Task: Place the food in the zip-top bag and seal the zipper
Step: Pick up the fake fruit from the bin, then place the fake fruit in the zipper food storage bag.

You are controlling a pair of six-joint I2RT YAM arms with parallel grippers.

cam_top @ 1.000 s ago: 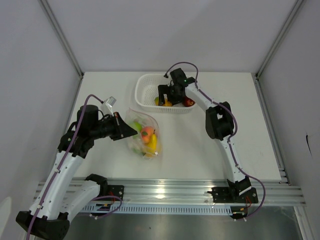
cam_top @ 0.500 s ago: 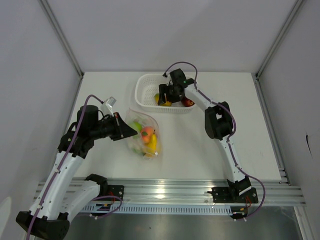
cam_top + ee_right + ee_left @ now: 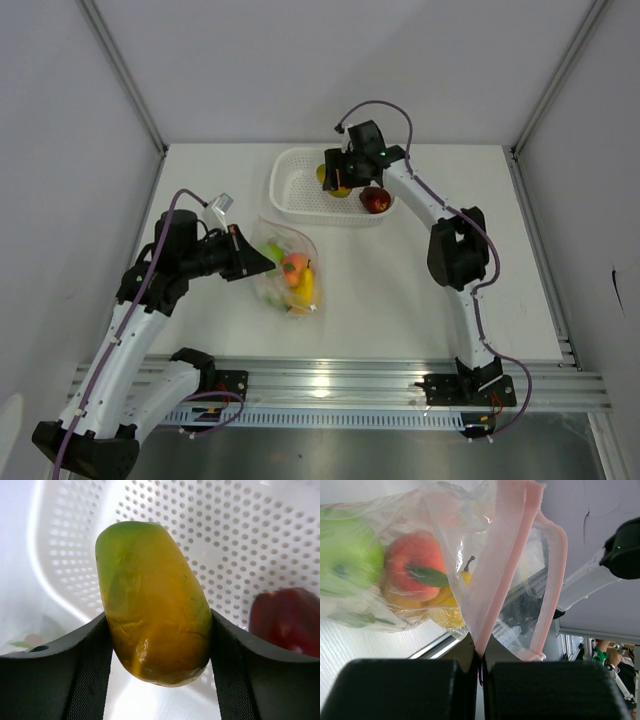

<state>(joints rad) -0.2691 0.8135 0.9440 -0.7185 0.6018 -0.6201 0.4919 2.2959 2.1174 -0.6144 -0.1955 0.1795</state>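
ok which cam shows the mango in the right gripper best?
Right wrist: the mango fills the frame, green-to-orange skin sharp, clamped in the right gripper. Top view shows it only as a small yellow-green blob over the basket. Left wrist doesn't show it, just the bag.

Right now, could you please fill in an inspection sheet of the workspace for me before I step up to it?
Surface: white table, no spills seen.
Job's things: zip-top bag lying left of centre, holding a peach, a green apple and yellow pieces; zipper unsealed; mango held over the white basket; dark red apple in the basket.
Clutter: nothing seen.
Grippers: left gripper shut on the bag's zipper edge; right gripper shut on the mango.
Cables: purple cables loop along both arms, off the food.
Surroundings: grey walls, aluminium frame posts.
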